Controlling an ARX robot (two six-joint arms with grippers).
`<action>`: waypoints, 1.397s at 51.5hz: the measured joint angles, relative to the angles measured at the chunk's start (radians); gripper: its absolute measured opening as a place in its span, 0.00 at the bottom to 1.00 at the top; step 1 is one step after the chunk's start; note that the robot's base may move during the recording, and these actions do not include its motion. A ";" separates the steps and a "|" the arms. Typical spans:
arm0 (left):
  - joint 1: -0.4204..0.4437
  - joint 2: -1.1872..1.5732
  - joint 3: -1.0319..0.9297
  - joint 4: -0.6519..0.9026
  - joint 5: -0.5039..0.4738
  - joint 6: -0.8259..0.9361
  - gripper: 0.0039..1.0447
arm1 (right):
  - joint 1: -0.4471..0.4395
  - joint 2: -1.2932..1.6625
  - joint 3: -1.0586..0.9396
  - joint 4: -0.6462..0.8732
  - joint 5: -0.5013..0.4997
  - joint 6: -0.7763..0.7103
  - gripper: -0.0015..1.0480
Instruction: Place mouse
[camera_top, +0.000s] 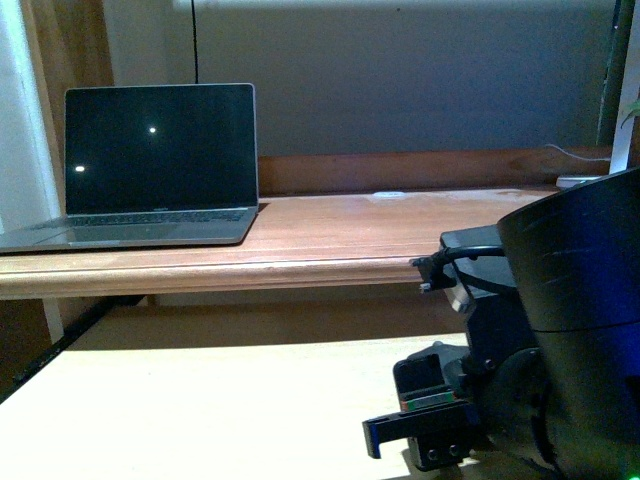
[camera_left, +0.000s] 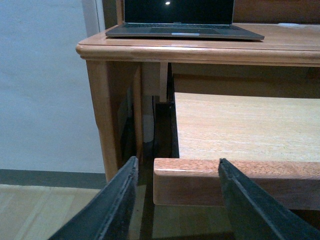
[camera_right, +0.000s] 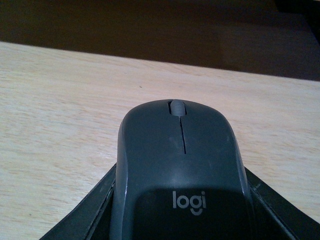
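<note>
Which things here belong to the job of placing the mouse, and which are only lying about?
For the job: mouse, gripped by the right gripper; light wooden shelf under it, likely its place.

Lying about: laptop, open; desk top; small white thing at the desk's back; left gripper, open.

Ahead of me, the desk top (camera_top: 380, 235) carries an open laptop (camera_top: 150, 165) at its left end. Whether the mouse (camera_right: 180, 165) rests on the pale shelf (camera_top: 200, 400) below cannot be determined.
</note>
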 joint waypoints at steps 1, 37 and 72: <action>0.000 0.000 0.000 0.000 0.000 0.000 0.54 | -0.002 -0.010 -0.002 -0.009 0.000 0.001 0.52; 0.000 0.000 0.000 0.000 0.000 0.000 0.93 | 0.047 0.330 0.877 -0.424 0.133 -0.013 0.52; 0.000 0.000 0.000 0.000 0.000 0.000 0.93 | 0.003 0.565 1.111 -0.269 0.182 -0.022 0.94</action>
